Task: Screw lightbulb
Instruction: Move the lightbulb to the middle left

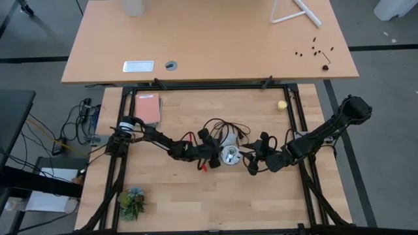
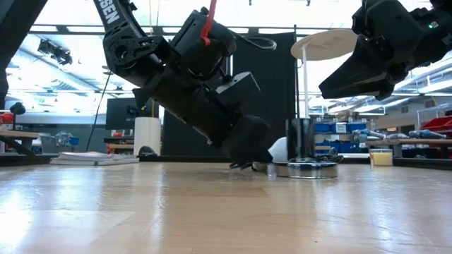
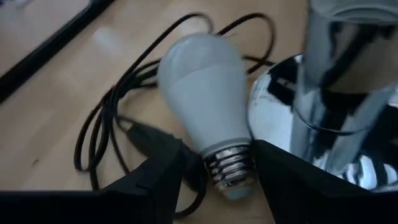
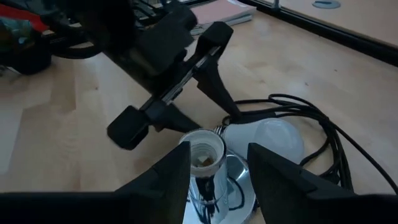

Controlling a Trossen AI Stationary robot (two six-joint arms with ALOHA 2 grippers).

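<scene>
The white lightbulb (image 3: 202,93) lies on its side on the wooden table, its greyish screw base (image 3: 229,167) toward my left gripper and its globe next to the shiny socket (image 3: 336,93). That socket (image 1: 230,155) stands upright on its round disc, its black cord (image 3: 106,118) looped behind the bulb. My left gripper (image 3: 221,163) is low at the table, open, with one finger on each side of the screw base. My right gripper (image 4: 217,162) hovers open above the socket (image 4: 205,155), clear of the table in the low view (image 2: 353,77). My left gripper's fingers (image 3: 168,168) stand close on either side of the bulb's screw base (image 3: 217,158), slanting down from the table's left and lying across the bulb. I cannot tell whether they touch it. The bulb rests on the table.
A small yellow cylinder (image 1: 281,104) lies at the far right and a pink book (image 1: 148,108) at the far left. A green plant (image 1: 132,201) sits at the near left. Black frame rails (image 1: 300,117) border the work area, with a second desk beyond.
</scene>
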